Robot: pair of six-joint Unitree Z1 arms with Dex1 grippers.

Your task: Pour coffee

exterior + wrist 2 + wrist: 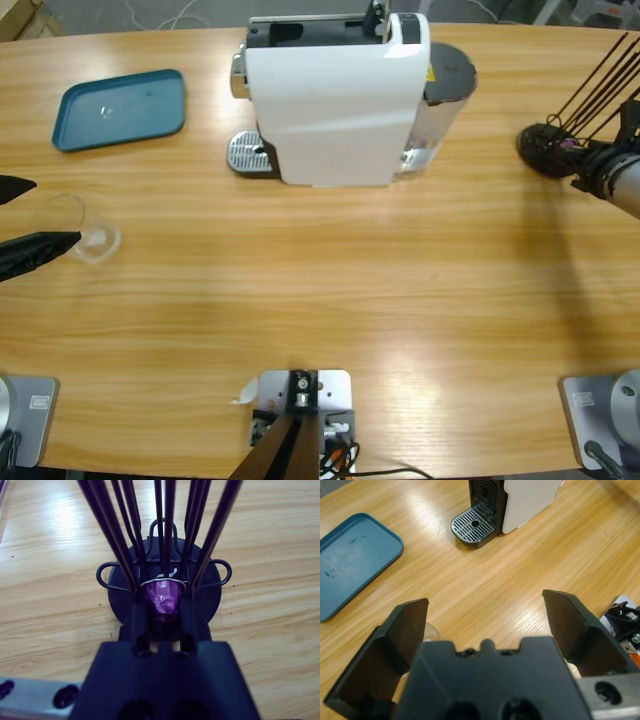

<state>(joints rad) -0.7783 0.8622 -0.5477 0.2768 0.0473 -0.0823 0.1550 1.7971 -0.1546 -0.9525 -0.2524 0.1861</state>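
the white coffee machine (335, 100) fills the upper middle of the high view, its drip grille (248, 153) bare and facing left, likely waiting for a cup. a teal tray (120, 108) lies at upper left. at mid left the clear glass (85, 232) stands below the wide-open jaws of the left gripper (25, 215), not yet held; no coffee shows in it. at far right the right gripper (162, 612) has its jaws narrowed around a purple capsule (163, 601) in the black wire rack (165, 587), apparently to pull it free.

- No legible text, brand, number or sign anywhere.
- Coffee machine (335, 95): small yellow sticker on its right side, print unreadable.
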